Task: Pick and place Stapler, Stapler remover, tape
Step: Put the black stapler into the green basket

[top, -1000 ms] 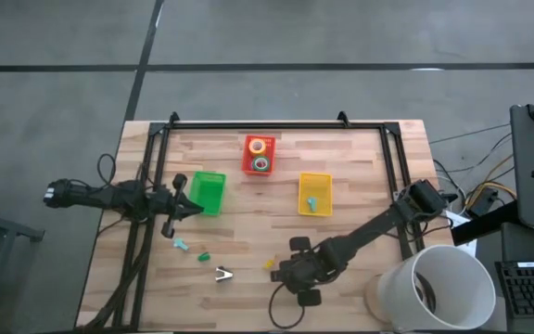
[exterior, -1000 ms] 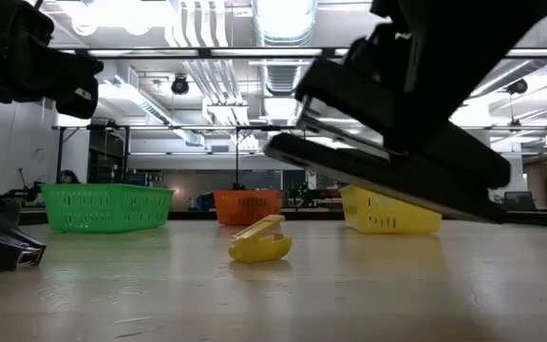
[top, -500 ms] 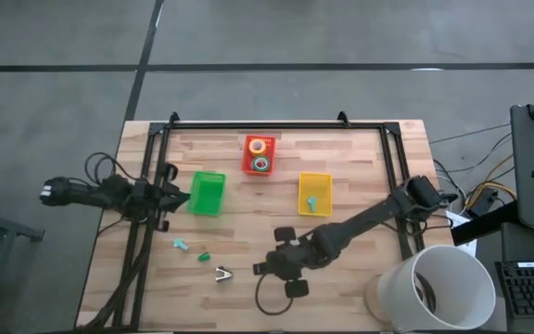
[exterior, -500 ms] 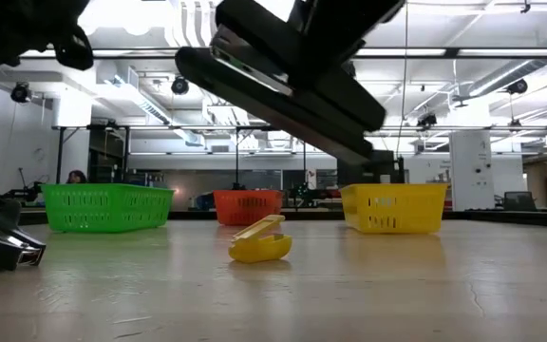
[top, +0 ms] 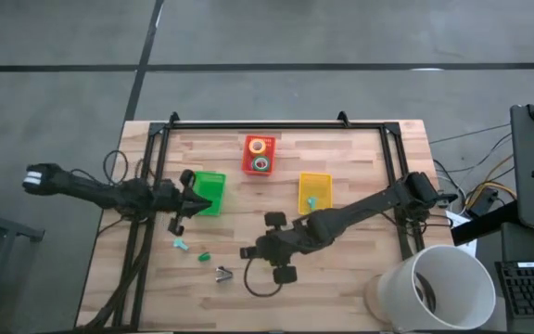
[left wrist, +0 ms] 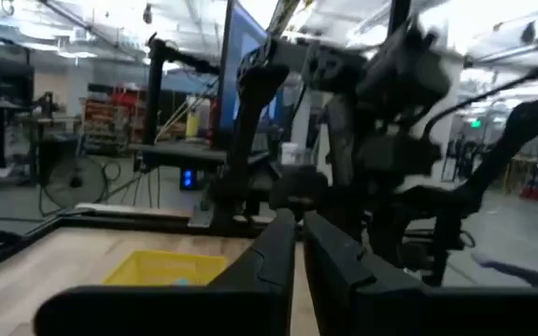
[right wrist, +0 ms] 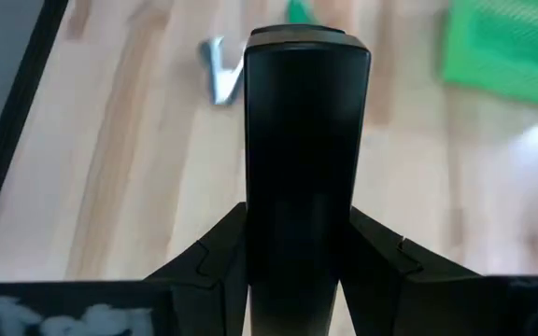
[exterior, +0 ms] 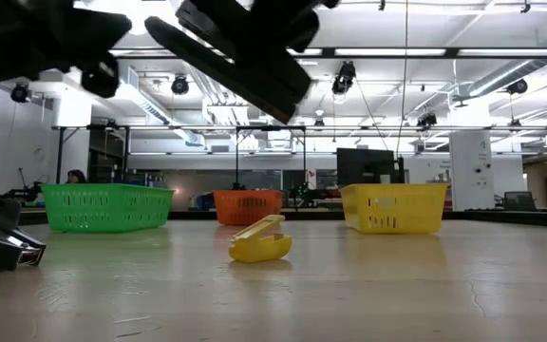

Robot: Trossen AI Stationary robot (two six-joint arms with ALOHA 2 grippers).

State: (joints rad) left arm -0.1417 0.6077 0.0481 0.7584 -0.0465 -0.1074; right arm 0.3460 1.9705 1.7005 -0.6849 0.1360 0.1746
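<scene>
Right gripper (right wrist: 299,271), fingers clamped on the stapler (right wrist: 302,159), carries it mid-transfer; next, likely steer toward ten o'clock, the green bin (top: 207,193).

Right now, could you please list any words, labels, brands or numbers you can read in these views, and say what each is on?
None is readable.
Pale marks on the right end effector, which holds the stapler: too blurred.
Green sign in the room: too small.

Bright ceiling strip lights (exterior: 283,19) glaring in low view, wrist views motion-blurred, overhead evenly lit
</scene>
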